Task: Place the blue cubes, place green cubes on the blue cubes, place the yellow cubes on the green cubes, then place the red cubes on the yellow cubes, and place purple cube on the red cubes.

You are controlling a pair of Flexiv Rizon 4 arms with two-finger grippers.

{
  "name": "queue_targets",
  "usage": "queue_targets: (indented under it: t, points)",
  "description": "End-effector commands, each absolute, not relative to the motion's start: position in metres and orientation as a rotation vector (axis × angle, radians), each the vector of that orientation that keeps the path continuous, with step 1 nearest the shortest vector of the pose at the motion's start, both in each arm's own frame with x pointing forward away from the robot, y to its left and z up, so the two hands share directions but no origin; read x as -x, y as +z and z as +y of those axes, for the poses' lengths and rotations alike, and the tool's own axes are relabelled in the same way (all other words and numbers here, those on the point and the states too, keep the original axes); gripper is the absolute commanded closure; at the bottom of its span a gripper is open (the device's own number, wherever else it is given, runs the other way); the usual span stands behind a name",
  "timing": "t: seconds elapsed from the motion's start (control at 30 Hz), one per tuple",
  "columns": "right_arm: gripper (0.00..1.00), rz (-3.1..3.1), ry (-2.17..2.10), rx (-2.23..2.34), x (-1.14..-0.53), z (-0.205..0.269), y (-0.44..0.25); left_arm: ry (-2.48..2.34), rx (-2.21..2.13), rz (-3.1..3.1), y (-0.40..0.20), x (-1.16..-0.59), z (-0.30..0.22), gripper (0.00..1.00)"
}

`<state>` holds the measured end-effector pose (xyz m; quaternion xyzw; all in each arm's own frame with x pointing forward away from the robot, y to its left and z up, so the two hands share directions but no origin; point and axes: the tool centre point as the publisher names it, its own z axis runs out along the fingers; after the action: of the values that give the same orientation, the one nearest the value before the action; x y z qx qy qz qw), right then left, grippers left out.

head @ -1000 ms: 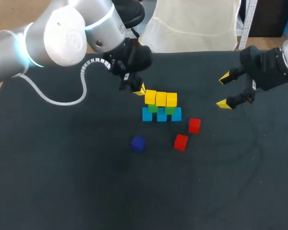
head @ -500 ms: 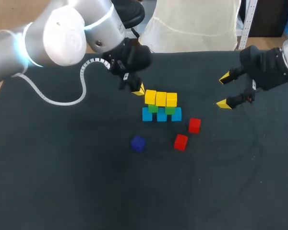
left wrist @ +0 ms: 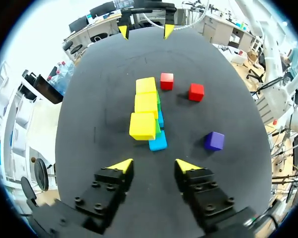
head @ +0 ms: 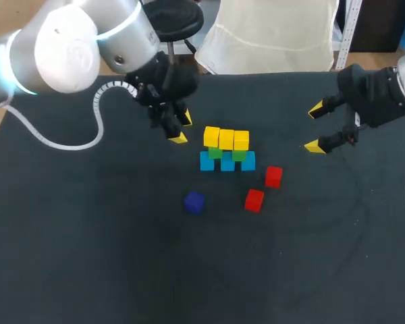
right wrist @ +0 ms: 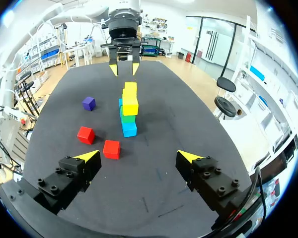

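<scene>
Left gripper [head: 182, 128] now backed off from yellow cubes [head: 226, 138], empty, fingers apart. Half a second ago it sat at row's left end.

Yellow row complete: three on green cubes [head: 216, 153], over blue cubes [head: 227, 162].

Red cubes [head: 273, 176] and purple cube [head: 194, 202] lie loose on counter [head: 88, 236] near stack. Red layer likely next.

Right gripper [head: 316, 127] unmoved, well apart, fingers wide, empty.
</scene>
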<state>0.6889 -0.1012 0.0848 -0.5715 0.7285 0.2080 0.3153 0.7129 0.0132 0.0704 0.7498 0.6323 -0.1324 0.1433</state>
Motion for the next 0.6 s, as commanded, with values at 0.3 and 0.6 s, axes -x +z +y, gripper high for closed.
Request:
queue_targets:
  t: [0.3, 0.6]
  points:
    - [0.0, 1.917, 0.552, 1.506, -0.69, -0.101, 0.084, -0.432, -2.001, 1.812, 0.069, -0.687, 0.055, 0.0]
    - [0.0, 1.917, 0.552, 1.506, -0.69, -0.101, 0.084, -0.454, -1.998, 1.81, 0.069, -0.686, 0.059, 0.0]
